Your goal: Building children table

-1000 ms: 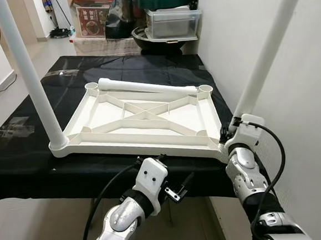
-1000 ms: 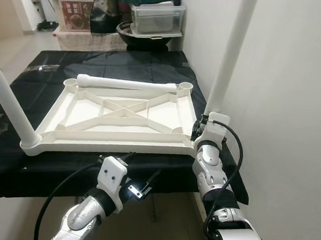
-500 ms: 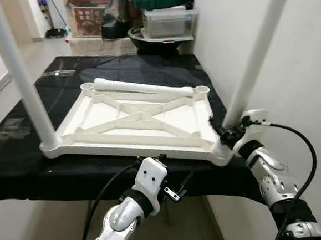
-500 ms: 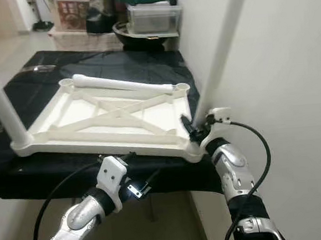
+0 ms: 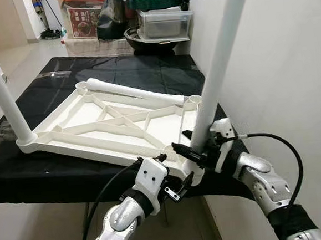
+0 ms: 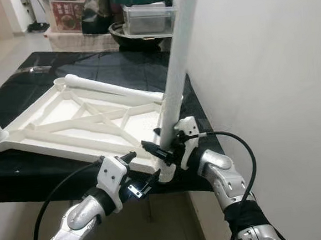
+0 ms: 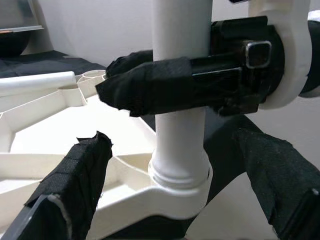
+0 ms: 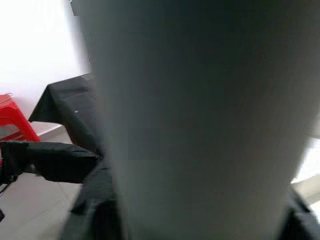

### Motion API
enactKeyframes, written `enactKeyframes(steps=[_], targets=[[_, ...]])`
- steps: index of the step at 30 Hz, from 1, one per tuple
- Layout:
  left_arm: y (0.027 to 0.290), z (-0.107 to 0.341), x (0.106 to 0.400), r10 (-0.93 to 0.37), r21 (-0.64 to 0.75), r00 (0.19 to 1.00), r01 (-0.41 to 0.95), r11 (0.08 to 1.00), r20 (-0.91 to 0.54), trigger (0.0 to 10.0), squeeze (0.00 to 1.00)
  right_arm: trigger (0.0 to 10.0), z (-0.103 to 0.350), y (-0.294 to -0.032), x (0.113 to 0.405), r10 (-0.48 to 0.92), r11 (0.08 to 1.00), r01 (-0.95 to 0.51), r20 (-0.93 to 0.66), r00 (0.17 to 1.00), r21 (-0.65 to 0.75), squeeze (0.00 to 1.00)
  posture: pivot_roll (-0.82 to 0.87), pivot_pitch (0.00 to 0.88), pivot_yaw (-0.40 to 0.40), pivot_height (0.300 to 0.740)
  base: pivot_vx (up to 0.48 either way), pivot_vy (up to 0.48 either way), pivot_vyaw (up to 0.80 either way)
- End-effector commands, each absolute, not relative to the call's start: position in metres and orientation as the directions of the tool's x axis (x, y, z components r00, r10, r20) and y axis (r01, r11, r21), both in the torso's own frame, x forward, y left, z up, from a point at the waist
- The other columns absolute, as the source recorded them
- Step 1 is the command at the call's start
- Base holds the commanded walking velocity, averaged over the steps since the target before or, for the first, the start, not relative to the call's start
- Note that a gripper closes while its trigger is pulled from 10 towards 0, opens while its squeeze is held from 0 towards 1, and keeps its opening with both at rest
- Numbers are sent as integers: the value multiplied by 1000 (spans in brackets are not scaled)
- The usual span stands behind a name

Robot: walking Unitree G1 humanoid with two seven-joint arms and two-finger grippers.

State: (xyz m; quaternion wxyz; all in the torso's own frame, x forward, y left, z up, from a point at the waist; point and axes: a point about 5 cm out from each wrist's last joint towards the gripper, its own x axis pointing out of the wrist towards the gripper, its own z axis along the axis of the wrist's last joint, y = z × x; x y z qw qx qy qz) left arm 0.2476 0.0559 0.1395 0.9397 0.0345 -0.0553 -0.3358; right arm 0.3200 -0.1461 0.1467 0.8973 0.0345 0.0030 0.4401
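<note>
At near right corner of upturned tabletop [image 5: 94, 130] on black table [image 5: 145, 71], right gripper [image 5: 193, 151] pinches upright leg [image 5: 215, 71]; left gripper [image 5: 174, 183] spread below.

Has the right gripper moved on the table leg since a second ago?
Yes. The right gripper now clamps the leg from the side; measured against the corner socket, it swung from the robot's side round toward the wall.

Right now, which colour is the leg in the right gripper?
White leg, best seen in the left eye view.
</note>
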Motion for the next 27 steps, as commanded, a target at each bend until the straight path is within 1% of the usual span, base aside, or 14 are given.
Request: enactKeyframes(steps=[1,4,5,6,10,11,12,13,14,15,16,17,20,27], targets=[[55,137,247,-640,97,765,634,767,67,10000,0,0,142,-141,321,792,609,-789,1,611,74,0,177,0,-99,740,0,0,0],[55,137,247,-641,96,765,635,767,67,10000,0,0,141,-146,334,671,740,-670,-9,741,61,0,175,0,-96,740,0,0,0],[55,137,247,-641,96,764,635,767,67,10000,0,0,139,-151,340,598,801,-595,-23,801,65,0,175,0,-96,740,0,0,0],[55,136,247,-641,95,765,635,767,66,10000,0,0,136,-161,350,442,896,-439,-41,896,70,0,175,0,-96,740,0,0,0],[55,136,247,-641,95,765,634,767,66,10000,0,0,134,-167,353,348,936,-344,-46,936,81,0,175,0,-96,740,0,0,0],[55,137,247,-641,96,765,634,767,66,10000,0,0,134,-176,357,245,967,-240,-51,968,90,0,176,0,-98,740,0,0,0],[55,137,247,-641,96,765,634,767,66,10000,0,0,134,-176,357,245,967,-240,-51,968,90,0,176,0,-98,740,0,0,0],[55,137,247,-641,96,765,634,767,66,10000,0,0,133,-188,359,92,991,-86,-63,994,101,0,176,0,-98,740,0,0,0],[55,137,247,-641,96,765,634,767,66,10000,0,0,133,-188,359,92,991,-86,-63,994,101,0,176,0,-98,740,0,0,0],[55,137,247,-641,95,765,635,767,66,10000,0,0,131,-207,360,-137,983,146,-85,987,113,0,176,0,-98,740,0,0,0],[55,137,247,-641,95,765,635,767,66,10000,0,0,131,-207,360,-137,983,146,-85,987,113,0,176,0,-98,740,0,0,0],[55,137,247,-641,95,764,635,767,66,10000,0,0,131,-214,358,-236,963,245,-86,968,111,0,173,0,-99,740,0,0,0],[55,137,247,-641,95,764,635,767,67,10000,0,0,128,-223,353,-404,903,412,-89,911,120,0,173,0,-99,740,0,0,0],[54,136,247,-641,95,765,635,767,66,10000,0,0,124,-221,352,-507,841,519,-110,855,151,0,175,0,-99,740,0,0,0]])
